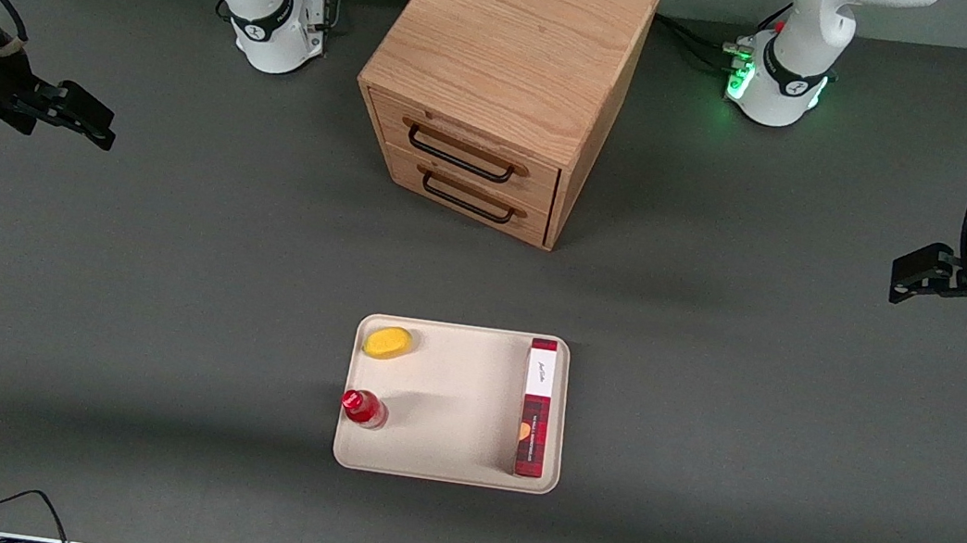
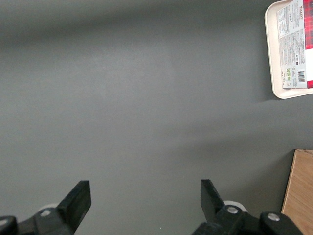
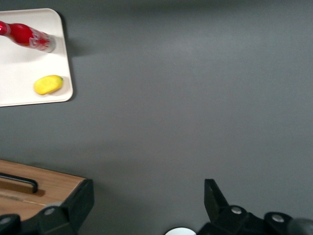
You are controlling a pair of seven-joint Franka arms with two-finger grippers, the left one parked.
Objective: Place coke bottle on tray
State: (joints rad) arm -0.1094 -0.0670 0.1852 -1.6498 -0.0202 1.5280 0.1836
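Red coke bottle (image 1: 363, 408) standing on tray (image 1: 453, 398), near its rim.
Lemon (image 1: 387, 342) and plaid box (image 1: 536, 407) sharing tray; gripper (image 1: 96, 125) hovering well apart at working arm's end, jaws spread, holding nothing.

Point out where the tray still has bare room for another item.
The tray is bare in its middle, between the coke bottle and lemon along one edge and the plaid box along the other. Those two edges are crowded. The open gripper hangs far off, holding nothing.
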